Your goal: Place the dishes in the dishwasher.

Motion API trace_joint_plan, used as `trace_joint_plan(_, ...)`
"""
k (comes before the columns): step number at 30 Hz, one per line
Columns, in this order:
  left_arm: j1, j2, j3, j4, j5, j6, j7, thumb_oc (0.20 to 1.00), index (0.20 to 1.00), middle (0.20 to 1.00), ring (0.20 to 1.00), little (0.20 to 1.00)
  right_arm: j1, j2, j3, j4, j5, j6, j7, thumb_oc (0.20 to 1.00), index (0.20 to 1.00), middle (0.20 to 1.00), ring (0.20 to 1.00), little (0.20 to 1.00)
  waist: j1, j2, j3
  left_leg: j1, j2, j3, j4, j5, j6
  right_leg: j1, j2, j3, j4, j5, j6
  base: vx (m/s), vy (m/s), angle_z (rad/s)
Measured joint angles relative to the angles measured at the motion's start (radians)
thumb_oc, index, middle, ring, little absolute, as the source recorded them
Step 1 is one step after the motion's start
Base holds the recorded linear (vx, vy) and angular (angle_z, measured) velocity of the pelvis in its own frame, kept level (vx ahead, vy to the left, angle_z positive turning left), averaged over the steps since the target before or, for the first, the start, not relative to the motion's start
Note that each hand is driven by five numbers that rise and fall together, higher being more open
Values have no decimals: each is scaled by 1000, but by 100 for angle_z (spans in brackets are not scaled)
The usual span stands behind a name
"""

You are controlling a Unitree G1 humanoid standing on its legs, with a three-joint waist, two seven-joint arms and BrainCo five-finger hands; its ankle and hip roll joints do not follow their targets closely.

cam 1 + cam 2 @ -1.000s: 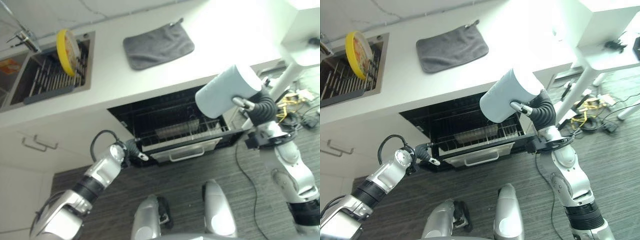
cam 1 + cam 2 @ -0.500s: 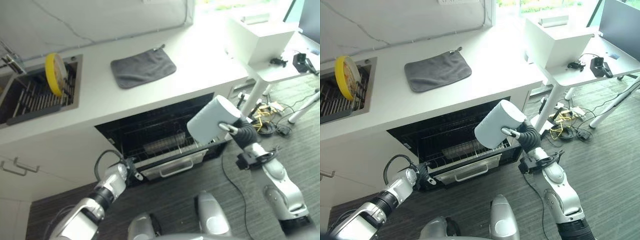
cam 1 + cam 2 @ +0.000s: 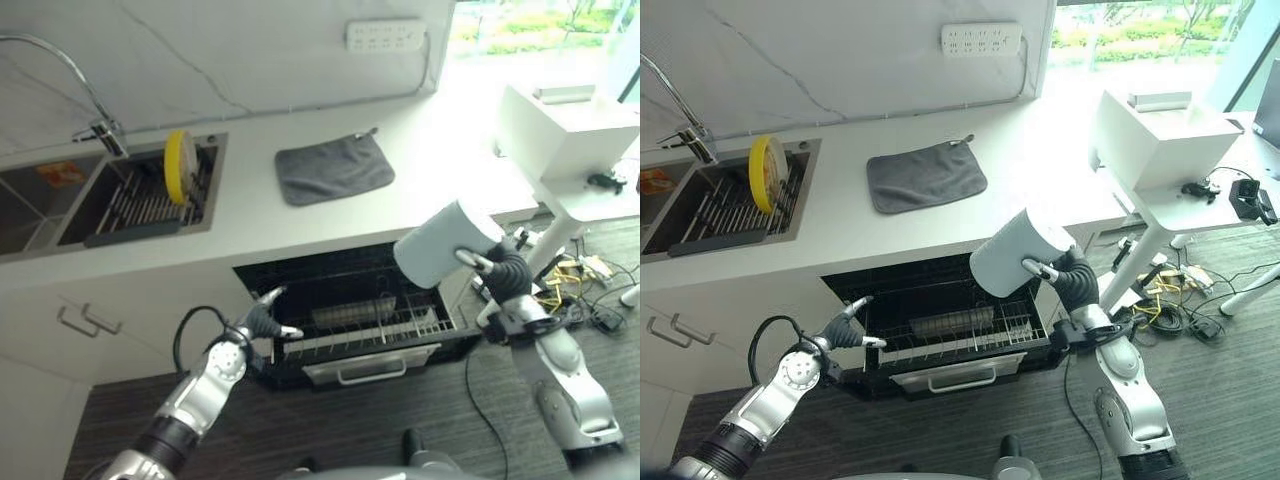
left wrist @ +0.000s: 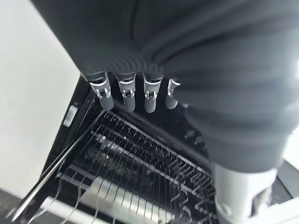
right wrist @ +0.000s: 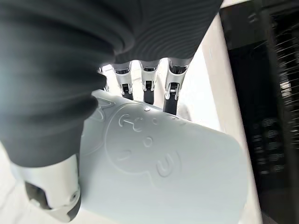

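A: What do we see at the right robot hand (image 3: 1072, 277)?

B: We see its fingers and thumb curled round a pale cup (image 3: 1018, 254), held tilted at about 2 o'clock from the open dishwasher (image 3: 940, 325).

A: And the left robot hand (image 3: 845, 332)?

B: We find it at the dishwasher's 9 o'clock edge, fingers straight and spread, holding nothing, just beside the rack (image 3: 365, 330).

A: Other dishes?

B: We note a yellow plate (image 3: 178, 165) on edge in the sink (image 3: 60, 198), at 10 o'clock; a grey cloth (image 3: 333, 168) lies on the tabletop (image 3: 300, 215).

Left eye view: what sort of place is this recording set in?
Most likely a kitchen set up in an office or lab: a sink with faucet, an open dishwasher under the white counter, and desks alongside.
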Motion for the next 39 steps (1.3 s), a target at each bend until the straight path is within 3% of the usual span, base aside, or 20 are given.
trace_joint_plan(2,-20,1,-19,9,1,0,-17,1000,1000,1000,1000,1000,-10,0,4,2,-5,1,-1,200,200,200,200,200,0,-20,13,-68,6,0,42,-9,-5,-68,-1,5,34,-18,-3,-361,-42,-4)
trace_joint_plan(4,-84,12,-45,9,4,12,-25,1000,1000,1000,1000,1000,-46,2,11,3,-8,-7,-12,200,200,200,200,200,1,-41,57,-179,11,-1,120,-3,6,-166,-1,17,74,21,-12,-444,-27,-2)
trace_joint_plan(5,-149,22,-71,2,4,24,-25,1000,1000,1000,1000,1000,-87,2,13,3,-13,-28,-21,200,200,200,200,200,5,-51,92,-270,18,-4,185,-13,12,-243,-2,26,108,32,-14,-213,-7,-6)
trace_joint_plan(6,-229,35,-103,3,3,41,-29,1000,1000,1000,1000,1000,-157,2,16,7,-14,-32,-32,200,200,200,200,200,4,-56,168,-335,20,-7,227,-19,10,-293,-6,31,114,38,-12,-197,-3,-7)
trace_joint_plan(8,-321,39,-123,-1,28,62,-24,1000,1000,1000,1000,1000,-210,-9,30,10,-13,-41,-43,200,200,200,200,200,-10,-44,278,-388,27,-5,277,-29,24,-331,-9,49,119,41,-13,-217,16,-12)
trace_joint_plan(9,-342,44,-125,-3,35,76,-26,1000,1000,1000,1000,1000,-213,-23,39,10,-13,-53,-43,200,200,200,200,200,-12,-26,293,-410,41,-3,281,-30,26,-352,-2,49,132,15,12,-154,30,-24)
trace_joint_plan(10,-367,51,-129,-2,40,88,-26,1000,1000,1000,1000,1000,-219,-32,41,11,-13,-63,-42,200,200,200,200,200,-6,-8,312,-435,63,-1,291,-29,26,-408,15,51,252,-16,-18,-88,40,-16)
trace_joint_plan(11,-411,69,-131,15,59,104,-22,1000,1000,1000,1000,1000,-232,-44,50,16,-12,-65,-40,200,200,200,200,200,-7,-19,336,-439,51,-7,302,-23,18,-423,16,59,325,-80,-38,-67,41,-19)
trace_joint_plan(15,-436,65,-134,129,79,127,-19,1000,1000,1000,1000,1000,-249,-49,48,11,-11,-74,-34,200,200,200,200,200,-56,-18,336,-430,50,-19,281,-23,17,-409,25,62,285,-65,-41,-46,40,-13)
trace_joint_plan(20,-512,-4,-172,254,170,125,-52,1000,1000,1000,1000,1000,-285,-53,62,14,-13,-71,-25,200,200,200,200,200,-44,-7,329,-396,42,-1,282,-25,22,-365,21,77,248,-43,-46,-2,18,-7)
trace_joint_plan(23,-567,-47,-192,325,330,190,-153,1000,1000,1000,1000,1000,-317,-52,76,9,-14,-62,-20,200,200,200,200,200,-47,-7,315,-394,38,2,286,-36,16,-362,18,78,240,-48,-34,7,-1,-2)
trace_joint_plan(26,-570,-85,-214,362,469,295,-281,1000,1000,1000,1000,1000,-305,-51,88,12,-24,-39,-24,200,200,200,200,200,-58,-13,260,-395,45,5,283,-40,13,-361,21,79,225,-48,-34,28,-16,-6)
trace_joint_plan(30,-582,-92,-305,340,622,404,-520,1000,1000,1000,1000,1000,-308,-52,87,13,-75,-21,-39,200,200,200,200,200,-62,-17,228,-394,46,5,283,-39,17,-357,26,79,223,-41,-46,2,-4,-1)
trace_joint_plan(31,-584,-60,-371,274,672,437,-616,1000,1000,1000,1000,1000,-316,-59,87,13,-95,-16,-43,200,200,200,200,200,-63,-18,228,-399,47,5,282,-39,18,-360,27,79,218,-39,-47,0,0,0)
trace_joint_plan(32,-584,-27,-440,224,708,453,-717,1000,1000,1000,1000,1000,-327,-73,87,18,-113,-15,-47,200,200,200,200,200,-63,-20,229,-402,46,5,282,-39,18,-360,28,79,210,-36,-47,0,0,0)
trace_joint_plan(36,-546,55,-485,24,793,470,-1007,1000,1000,1000,1000,1000,-387,-88,88,68,-153,1,-80,200,200,200,200,200,-49,-32,244,-416,48,0,281,-40,19,-362,33,73,191,-23,-37,-30,-47,2)
trace_joint_plan(39,-539,83,-483,-94,838,471,-1105,1000,1000,1000,1000,1000,-441,-112,87,113,-173,4,-100,200,200,200,200,200,-16,-40,300,-419,48,-6,281,-39,18,-361,33,65,191,-21,-35,-20,-48,6)
